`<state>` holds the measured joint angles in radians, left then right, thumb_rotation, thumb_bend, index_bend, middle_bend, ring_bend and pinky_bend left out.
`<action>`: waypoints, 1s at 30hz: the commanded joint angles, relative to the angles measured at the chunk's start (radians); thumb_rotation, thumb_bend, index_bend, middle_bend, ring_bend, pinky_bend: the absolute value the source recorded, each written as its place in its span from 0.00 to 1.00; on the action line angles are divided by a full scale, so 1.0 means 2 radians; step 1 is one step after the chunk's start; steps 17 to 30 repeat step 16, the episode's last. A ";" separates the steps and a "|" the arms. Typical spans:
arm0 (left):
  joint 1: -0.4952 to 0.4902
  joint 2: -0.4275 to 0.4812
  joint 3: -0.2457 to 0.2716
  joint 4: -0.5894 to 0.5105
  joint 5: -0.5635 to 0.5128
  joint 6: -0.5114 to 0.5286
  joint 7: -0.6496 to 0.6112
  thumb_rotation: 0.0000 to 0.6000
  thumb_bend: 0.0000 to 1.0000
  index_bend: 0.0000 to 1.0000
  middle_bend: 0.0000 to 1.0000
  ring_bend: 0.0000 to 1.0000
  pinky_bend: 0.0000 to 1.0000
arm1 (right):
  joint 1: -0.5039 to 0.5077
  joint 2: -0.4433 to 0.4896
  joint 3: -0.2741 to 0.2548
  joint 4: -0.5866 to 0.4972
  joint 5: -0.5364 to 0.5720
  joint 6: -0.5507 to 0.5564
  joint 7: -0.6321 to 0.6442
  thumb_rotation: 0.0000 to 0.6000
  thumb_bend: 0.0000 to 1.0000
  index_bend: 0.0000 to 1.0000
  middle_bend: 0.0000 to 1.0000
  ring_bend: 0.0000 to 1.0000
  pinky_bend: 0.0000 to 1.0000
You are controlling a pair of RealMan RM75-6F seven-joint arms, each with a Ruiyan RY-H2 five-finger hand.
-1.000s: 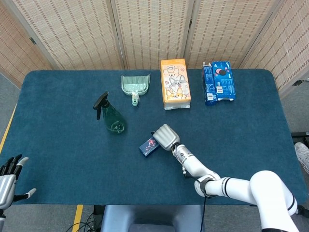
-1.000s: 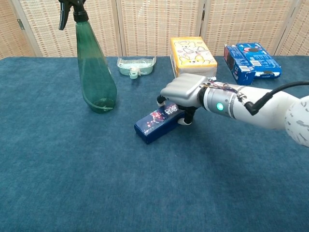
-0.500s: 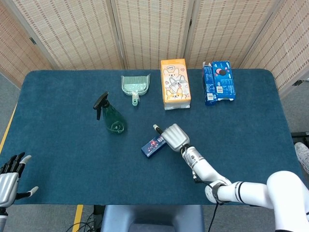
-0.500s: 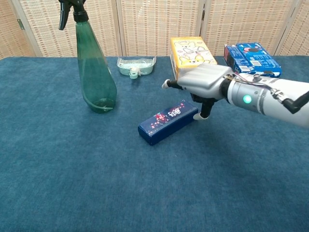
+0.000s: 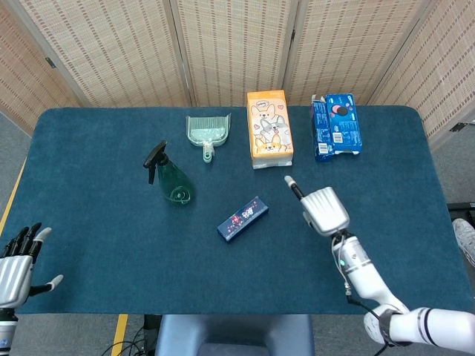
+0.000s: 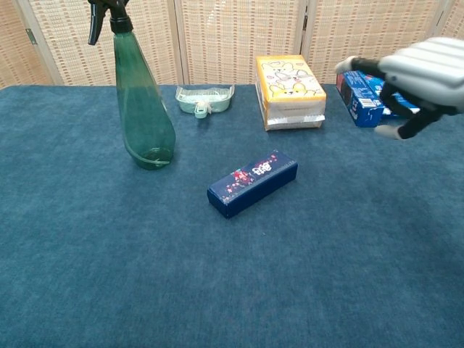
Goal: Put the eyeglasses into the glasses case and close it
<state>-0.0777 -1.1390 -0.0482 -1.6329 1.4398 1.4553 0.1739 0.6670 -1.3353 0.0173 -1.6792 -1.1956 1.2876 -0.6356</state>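
The glasses case is a dark blue patterned box. It lies closed and at an angle near the middle of the table, with nothing touching it. No eyeglasses show in either view. My right hand hovers above the table to the right of the case, well apart from it. It holds nothing, and its fingers are loosely bent with one finger pointing out. My left hand is at the bottom left, over the table's front left corner, with fingers spread and empty.
A green spray bottle stands left of the case. Along the back are a pale green dustpan, an orange tissue box and a blue cookie box.
My right hand let go of the case, then rose and drew away to the right. The case turned slightly and stays on the table. My left hand barely shifted.
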 commanded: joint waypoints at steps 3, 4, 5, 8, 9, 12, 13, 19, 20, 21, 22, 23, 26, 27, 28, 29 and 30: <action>-0.005 -0.006 -0.006 -0.005 0.000 0.003 0.013 1.00 0.13 0.14 0.07 0.05 0.18 | -0.074 0.056 -0.036 -0.040 -0.048 0.072 0.041 1.00 0.34 0.08 0.48 0.36 0.56; -0.006 -0.006 -0.006 -0.007 -0.001 0.003 0.016 1.00 0.13 0.14 0.07 0.05 0.18 | -0.084 0.060 -0.041 -0.040 -0.056 0.082 0.046 1.00 0.34 0.08 0.43 0.31 0.51; -0.007 -0.007 -0.007 -0.009 0.000 0.003 0.018 1.00 0.13 0.14 0.07 0.05 0.18 | -0.094 0.064 -0.046 -0.038 -0.064 0.091 0.053 1.00 0.34 0.08 0.41 0.28 0.48; -0.008 -0.009 -0.008 -0.012 0.000 0.006 0.025 1.00 0.13 0.14 0.07 0.05 0.18 | -0.125 0.081 -0.062 -0.033 -0.082 0.109 0.076 1.00 0.34 0.08 0.37 0.24 0.42; -0.008 -0.011 -0.009 -0.013 0.000 0.008 0.027 1.00 0.13 0.14 0.07 0.05 0.18 | -0.137 0.086 -0.066 -0.030 -0.086 0.118 0.083 1.00 0.34 0.08 0.36 0.23 0.40; -0.008 -0.014 -0.009 -0.014 0.000 0.010 0.032 1.00 0.13 0.14 0.07 0.05 0.18 | -0.165 0.092 -0.072 -0.023 -0.101 0.143 0.103 1.00 0.34 0.08 0.35 0.21 0.35; -0.008 -0.015 -0.009 -0.014 0.000 0.011 0.035 1.00 0.13 0.14 0.07 0.05 0.18 | -0.173 0.092 -0.074 -0.019 -0.107 0.149 0.110 1.00 0.34 0.08 0.34 0.20 0.34; -0.007 -0.019 -0.009 -0.018 0.001 0.017 0.040 1.00 0.13 0.14 0.07 0.05 0.18 | -0.195 0.090 -0.079 -0.005 -0.126 0.164 0.133 1.00 0.34 0.08 0.34 0.20 0.33; -0.007 -0.019 -0.009 -0.018 0.001 0.017 0.040 1.00 0.13 0.14 0.07 0.05 0.18 | -0.195 0.090 -0.079 -0.005 -0.126 0.164 0.133 1.00 0.34 0.08 0.34 0.20 0.33; -0.007 -0.019 -0.009 -0.018 0.001 0.017 0.040 1.00 0.13 0.14 0.07 0.05 0.18 | -0.195 0.090 -0.079 -0.005 -0.126 0.164 0.133 1.00 0.34 0.08 0.34 0.20 0.33; -0.007 -0.019 -0.009 -0.018 0.001 0.017 0.040 1.00 0.13 0.14 0.07 0.05 0.18 | -0.195 0.090 -0.079 -0.005 -0.126 0.164 0.133 1.00 0.34 0.08 0.34 0.20 0.33; -0.007 -0.019 -0.009 -0.018 0.001 0.017 0.040 1.00 0.13 0.14 0.07 0.05 0.18 | -0.195 0.090 -0.079 -0.005 -0.126 0.164 0.133 1.00 0.34 0.08 0.34 0.20 0.33; -0.007 -0.019 -0.009 -0.018 0.001 0.017 0.040 1.00 0.13 0.14 0.07 0.05 0.18 | -0.195 0.090 -0.079 -0.005 -0.126 0.164 0.133 1.00 0.34 0.08 0.34 0.20 0.33; -0.007 -0.019 -0.009 -0.018 0.001 0.017 0.040 1.00 0.13 0.14 0.07 0.05 0.18 | -0.195 0.090 -0.079 -0.005 -0.126 0.164 0.133 1.00 0.34 0.08 0.34 0.20 0.33; -0.007 -0.019 -0.009 -0.018 0.001 0.017 0.040 1.00 0.13 0.14 0.07 0.05 0.18 | -0.195 0.090 -0.079 -0.005 -0.126 0.164 0.133 1.00 0.34 0.08 0.34 0.20 0.33; -0.007 -0.019 -0.009 -0.018 0.001 0.017 0.040 1.00 0.13 0.14 0.07 0.05 0.18 | -0.195 0.090 -0.079 -0.005 -0.126 0.164 0.133 1.00 0.34 0.08 0.34 0.20 0.33; -0.007 -0.019 -0.009 -0.018 0.001 0.017 0.040 1.00 0.13 0.14 0.07 0.05 0.18 | -0.195 0.090 -0.079 -0.005 -0.126 0.164 0.133 1.00 0.34 0.08 0.34 0.20 0.33</action>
